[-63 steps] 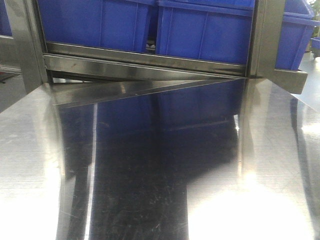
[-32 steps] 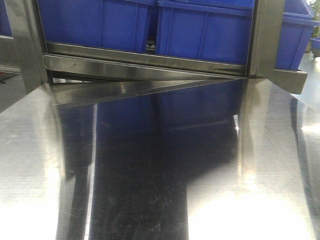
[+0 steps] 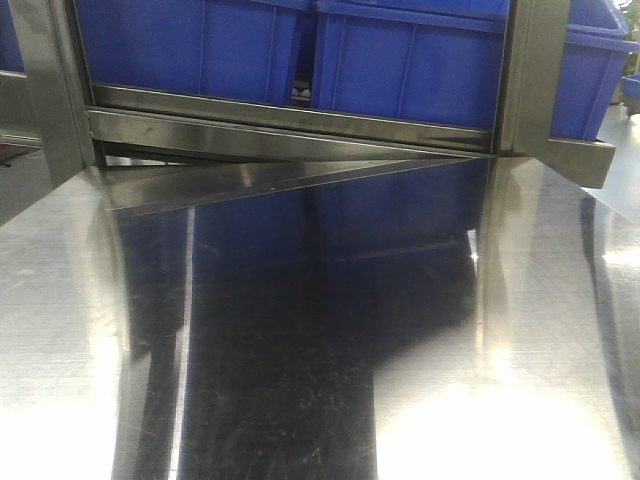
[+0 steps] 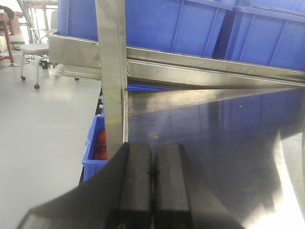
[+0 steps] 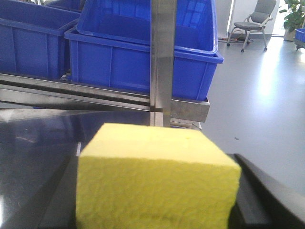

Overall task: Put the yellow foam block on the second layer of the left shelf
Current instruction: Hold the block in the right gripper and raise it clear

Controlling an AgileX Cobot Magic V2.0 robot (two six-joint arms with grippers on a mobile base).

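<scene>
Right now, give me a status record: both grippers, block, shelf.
left gripper: shut, empty
right gripper: shut on yellow foam block
block placed: not yet, held near the steel post
shelf: bare steel, shiny
above shelf: blue bins
front view: no arm or block visible

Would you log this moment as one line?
left tool: shut, empty | right tool: shut on yellow foam block | placement pending

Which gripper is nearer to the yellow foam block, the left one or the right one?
Right. The fingers of the right gripper hold the yellow foam block; the left gripper, fingers pressed together, has no block in its view.
</scene>
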